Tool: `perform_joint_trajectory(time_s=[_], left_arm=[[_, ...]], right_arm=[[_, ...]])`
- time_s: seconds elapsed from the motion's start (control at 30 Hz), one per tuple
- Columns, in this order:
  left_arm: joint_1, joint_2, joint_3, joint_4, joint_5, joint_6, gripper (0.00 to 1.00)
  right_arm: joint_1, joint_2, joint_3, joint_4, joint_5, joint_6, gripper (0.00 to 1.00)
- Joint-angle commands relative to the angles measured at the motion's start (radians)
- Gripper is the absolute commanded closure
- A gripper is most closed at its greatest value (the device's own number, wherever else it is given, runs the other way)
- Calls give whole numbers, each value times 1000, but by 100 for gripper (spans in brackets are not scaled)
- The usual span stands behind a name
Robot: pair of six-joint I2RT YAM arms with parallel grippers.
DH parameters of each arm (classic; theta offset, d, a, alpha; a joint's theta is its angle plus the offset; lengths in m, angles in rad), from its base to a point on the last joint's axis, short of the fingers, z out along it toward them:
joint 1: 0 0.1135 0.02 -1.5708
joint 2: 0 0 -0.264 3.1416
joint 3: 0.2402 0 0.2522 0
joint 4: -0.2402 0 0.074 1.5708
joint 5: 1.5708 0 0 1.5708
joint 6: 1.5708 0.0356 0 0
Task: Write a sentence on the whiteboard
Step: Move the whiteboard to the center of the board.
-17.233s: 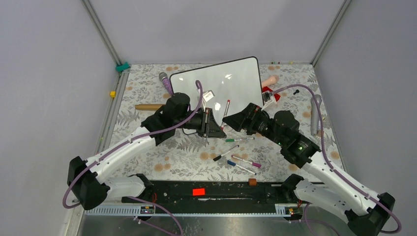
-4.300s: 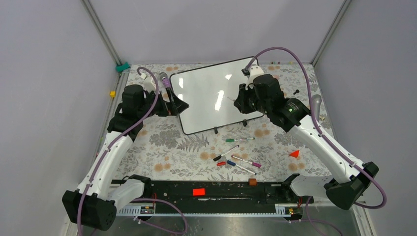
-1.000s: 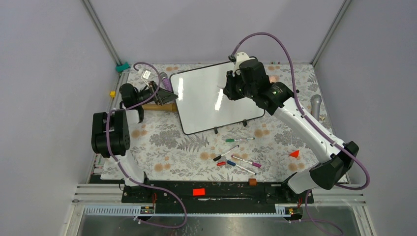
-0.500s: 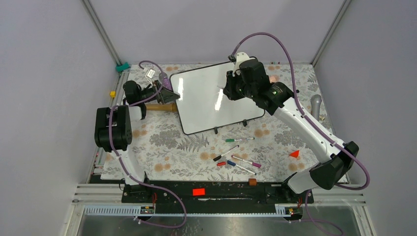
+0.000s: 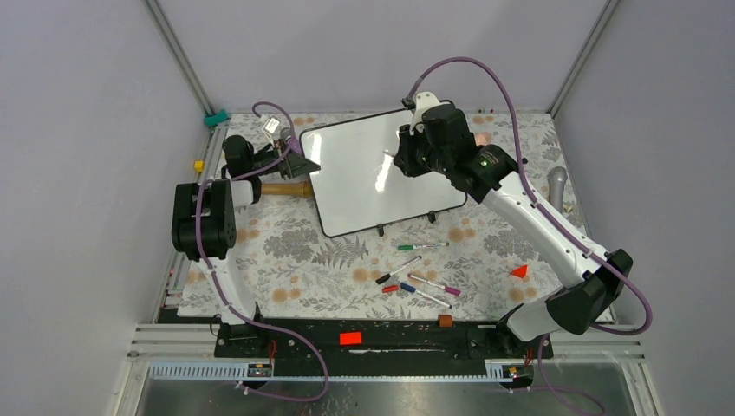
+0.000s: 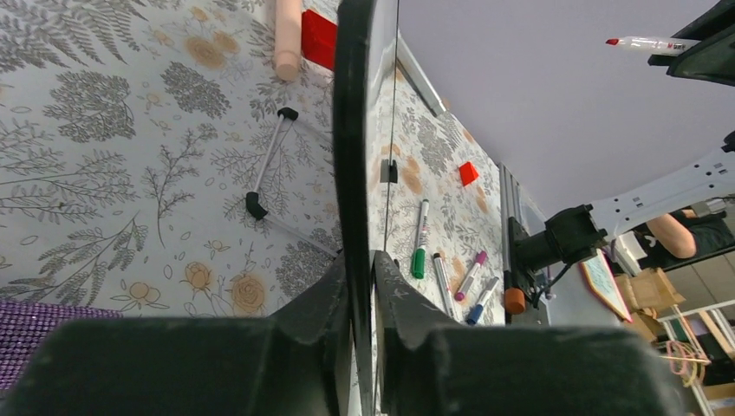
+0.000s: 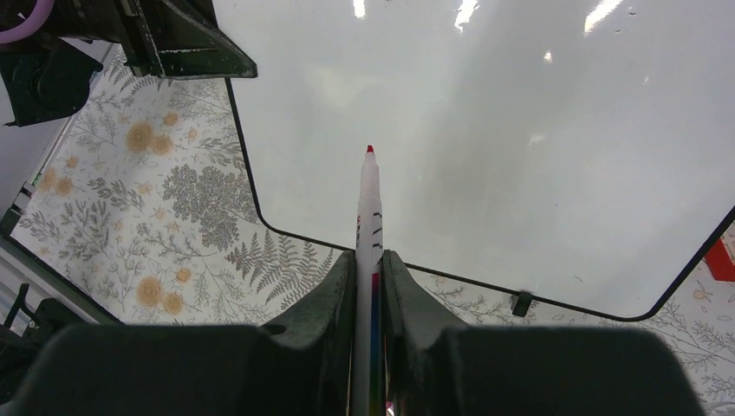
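L end effector (image 6: 361,258) clamps whiteboard (image 5: 360,191) rim, R end effector (image 7: 369,256) grips red marker (image 7: 370,204)
Board stands far-centre on floral bench (image 5: 295,260), L fingers shut on its left edge nr far corner, L arm folded by bench's left side; R arm stretched fwd, marker tip over board's white face, contact unclear

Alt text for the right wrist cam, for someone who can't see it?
The right gripper is shut on a red-tipped marker aimed at the blank whiteboard; whether the tip touches is unclear. The left gripper sits at the board's edge, top left, over a floral tablecloth.
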Motion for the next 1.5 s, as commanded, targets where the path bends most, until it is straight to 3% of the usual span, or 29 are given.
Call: perform_joint_trajectory(time_s=[0.0,0.07,0.7,1.47], left_arm=[[-11,17,52,10,64,24,93],[-13,23,59,5,73,20,100],[-49,76,115,-54,299,-6,100],[-123,-14,-15,-70,308,51,100]], right_arm=[[5,-39,2,25,2,-26,100],[5,-43,-3,25,5,-29,100],[5,-74,-40,25,1,-26,100],[5,-95,-62,25,-2,-9,100]])
